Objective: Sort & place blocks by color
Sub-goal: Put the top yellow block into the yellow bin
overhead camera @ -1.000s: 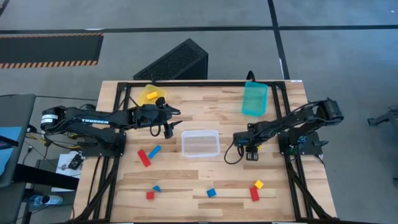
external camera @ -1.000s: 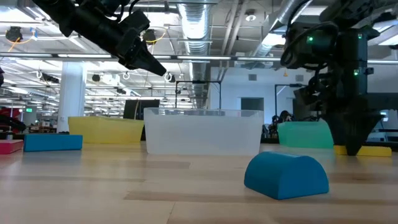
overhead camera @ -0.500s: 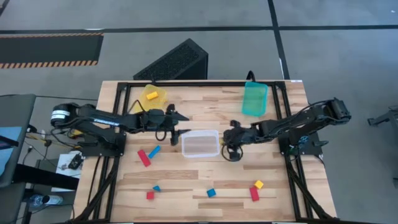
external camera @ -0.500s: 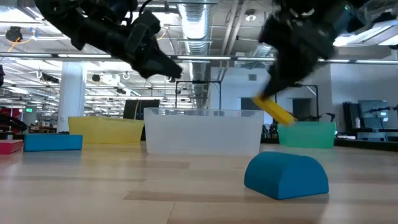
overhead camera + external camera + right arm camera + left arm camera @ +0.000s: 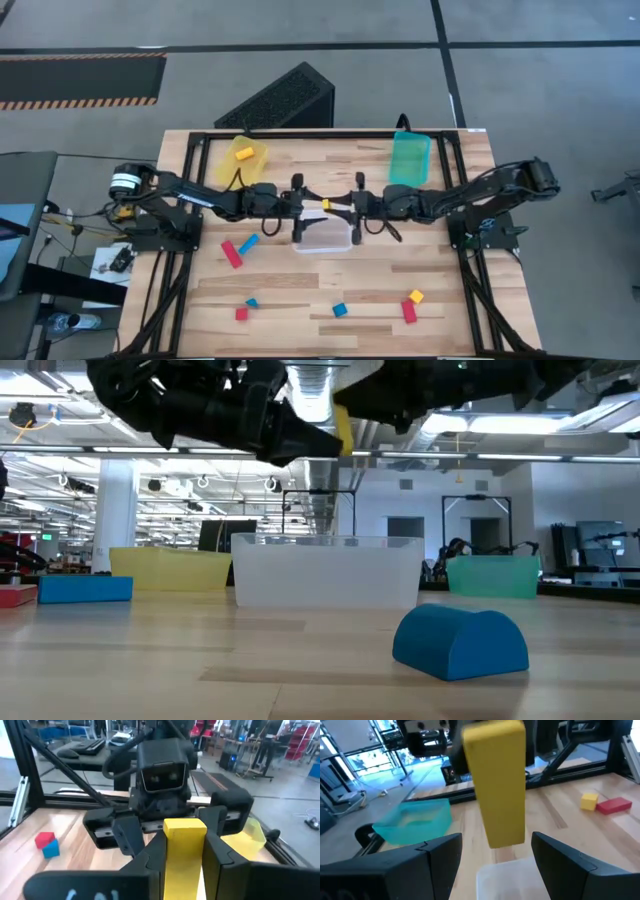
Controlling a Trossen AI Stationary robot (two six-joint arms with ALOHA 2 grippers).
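Observation:
A yellow bar block (image 5: 326, 204) hangs in the air between my two grippers, over the far rim of the clear bin (image 5: 322, 240). My right gripper (image 5: 343, 207) reaches in from the table's right and is shut on the bar (image 5: 185, 845). My left gripper (image 5: 307, 203) faces it from the left, open. Its fingers (image 5: 445, 855) stand on either side of the bar's free end (image 5: 504, 837), apart from it. In the low view the bar (image 5: 343, 428) shows between both arms, above the bin (image 5: 325, 570). My right gripper pinches the yellow bar between its two fingers (image 5: 155, 852), on the bar's long sides near its upper end (image 5: 185, 865). The fingers come level from the table's right and lie across the bar. The bar is lifted clear and hangs upright, its free end pointing down.
A yellow bin (image 5: 243, 152) holding a yellow block and a teal bin (image 5: 409, 158) stand at the far edge. A red bar (image 5: 232, 253) and a blue bar (image 5: 248, 243) lie left of the clear bin. Several small red, blue and yellow blocks (image 5: 409, 311) lie near the near edge.
My right gripper has lifted the yellow bar off the table at the right, carried it left and turned it upright over the clear bin. My left gripper has reached right toward it, until the two face each other with the bar's free end between the left fingers.

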